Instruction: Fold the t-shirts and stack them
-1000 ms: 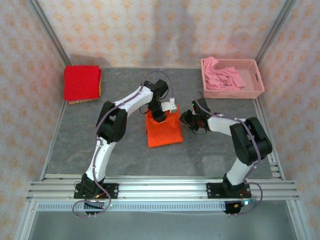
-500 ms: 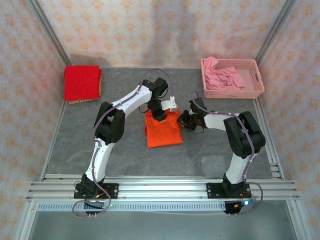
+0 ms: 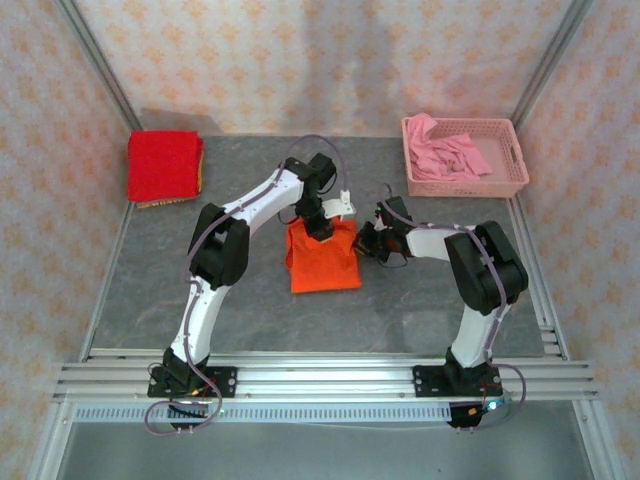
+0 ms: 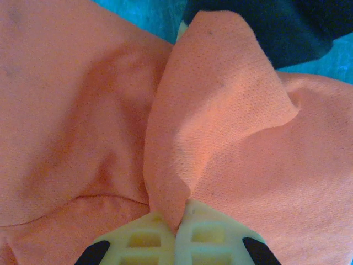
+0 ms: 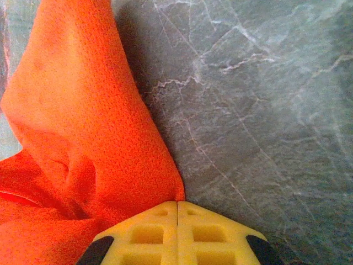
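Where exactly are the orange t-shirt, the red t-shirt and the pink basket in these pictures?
orange t-shirt (image 3: 325,265), top external view, middle of its flat cloth.
red t-shirt (image 3: 163,165), top external view, centre of the folded square.
pink basket (image 3: 468,186), top external view, its near wall.

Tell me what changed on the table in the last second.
The right gripper closed on the right edge of the orange shirt, its elbow swinging left. The shirt slid slightly left. The left gripper stayed shut on it; the red shirt and the basket did not move.
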Tool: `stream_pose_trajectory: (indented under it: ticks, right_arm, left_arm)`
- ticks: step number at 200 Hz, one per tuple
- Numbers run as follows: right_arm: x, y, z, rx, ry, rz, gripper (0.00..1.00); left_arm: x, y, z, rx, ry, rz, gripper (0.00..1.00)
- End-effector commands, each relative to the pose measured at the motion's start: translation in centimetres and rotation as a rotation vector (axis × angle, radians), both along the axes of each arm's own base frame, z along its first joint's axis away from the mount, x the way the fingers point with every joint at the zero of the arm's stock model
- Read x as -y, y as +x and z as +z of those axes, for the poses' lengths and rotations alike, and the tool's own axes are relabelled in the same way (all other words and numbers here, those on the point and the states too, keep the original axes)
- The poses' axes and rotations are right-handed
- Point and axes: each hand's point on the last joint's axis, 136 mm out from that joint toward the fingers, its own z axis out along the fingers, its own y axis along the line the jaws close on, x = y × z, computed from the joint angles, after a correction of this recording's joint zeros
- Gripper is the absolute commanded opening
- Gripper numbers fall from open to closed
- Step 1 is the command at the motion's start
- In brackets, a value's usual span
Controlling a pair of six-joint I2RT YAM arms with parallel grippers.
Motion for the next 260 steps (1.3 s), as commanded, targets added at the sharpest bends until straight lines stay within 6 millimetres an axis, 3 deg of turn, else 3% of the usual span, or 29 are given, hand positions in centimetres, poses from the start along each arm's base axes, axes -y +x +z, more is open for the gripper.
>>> stream_pose_trajectory:
  ticks: [1, 57, 103, 139, 209, 260]
  right_arm:
    - [1.0, -2.0, -3.0, -0.089, -0.074, 0.019, 0.00]
    - [1.5, -2.5, -3.7, -0.109, -0.100, 0.017, 0.00]
    - [1.5, -2.4, -3.9, -0.116, -0.101, 0.006, 0.00]
    - [1.4, -2.2, -3.9, -0.117, -0.095, 0.004, 0.00]
    - [1.4, -2.4, -3.5, -0.113, -0.092, 0.004, 0.00]
    - [1.3, -2.3, -3.3, -0.109, -0.082, 0.003, 0.00]
  left_arm:
    - [0.4, 0.8, 2.8, 0.067, -0.013, -0.025, 0.00]
    - [0.2, 2.0, 3.9, 0.109, -0.008, -0.030, 0.00]
    - [-1.8, 2.9, 4.1, 0.099, 0.008, 0.009, 0.00]
    - [-2.0, 3.1, 4.3, 0.112, 0.008, -0.005, 0.00]
    - [-1.7, 5.6, 3.1, 0.131, 0.028, 0.005, 0.00]
    - [-2.1, 6.8, 0.8, 0.135, 0.069, 0.038, 0.00]
